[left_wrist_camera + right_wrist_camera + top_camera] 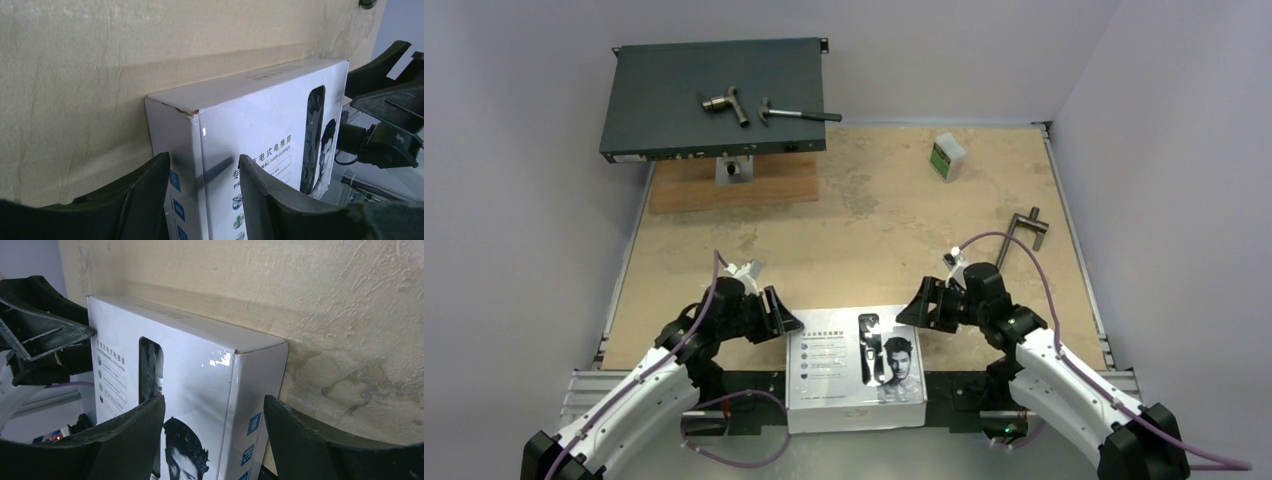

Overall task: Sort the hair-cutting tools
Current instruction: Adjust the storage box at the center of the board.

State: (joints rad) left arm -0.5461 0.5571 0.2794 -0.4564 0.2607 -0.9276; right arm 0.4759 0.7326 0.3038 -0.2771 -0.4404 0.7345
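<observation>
A white hair-clipper box (pixel 844 375) lies flat at the table's near edge between the arms. A slim black clipper (pixel 869 338) shows on its top face; I cannot tell if it is a window or a print. The comb attachments are out of view. My left gripper (pixel 776 314) is open at the box's far left corner, and in the left wrist view (pixel 204 159) its jaws straddle the box's edge (pixel 200 130). My right gripper (pixel 921 305) is open at the far right corner, straddling the box's edge (pixel 232 385) in the right wrist view (pixel 214 400).
A dark flat rack unit (pixel 664 120) stands on a wooden board (pixel 734 188) at the back left, with a grey pipe fitting (pixel 727 103) and a hammer (pixel 796 115) on top. A small white-and-green container (pixel 947 157) stands back right. A dark T-shaped handle (pixel 1022 232) lies at the right.
</observation>
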